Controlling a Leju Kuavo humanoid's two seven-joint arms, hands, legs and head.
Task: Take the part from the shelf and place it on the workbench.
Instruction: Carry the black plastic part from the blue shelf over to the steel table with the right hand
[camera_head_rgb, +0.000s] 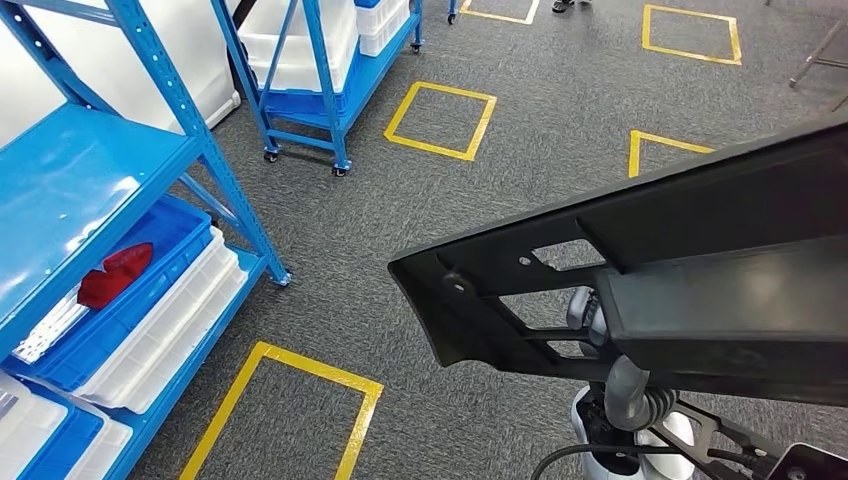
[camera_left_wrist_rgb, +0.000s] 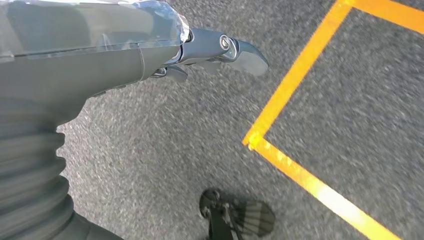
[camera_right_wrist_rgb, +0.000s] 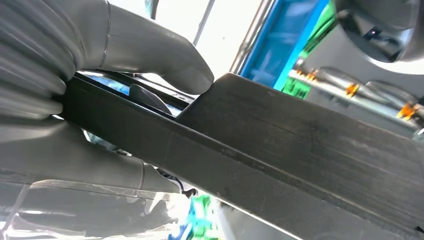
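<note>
A blue shelf (camera_head_rgb: 90, 190) stood beside yellow floor squares (camera_head_rgb: 441, 120); the right hand (camera_right_wrist_rgb: 100, 100) gripped the black part (camera_head_rgb: 640, 290); the left hand (camera_left_wrist_rgb: 150, 55) held nothing.

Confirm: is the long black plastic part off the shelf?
Yes: the right hand grips the black plastic part, above the carpet.

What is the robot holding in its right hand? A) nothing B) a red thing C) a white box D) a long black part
D: the right hand grips the long black part, its thumb on one side and fingers on the other.
</note>
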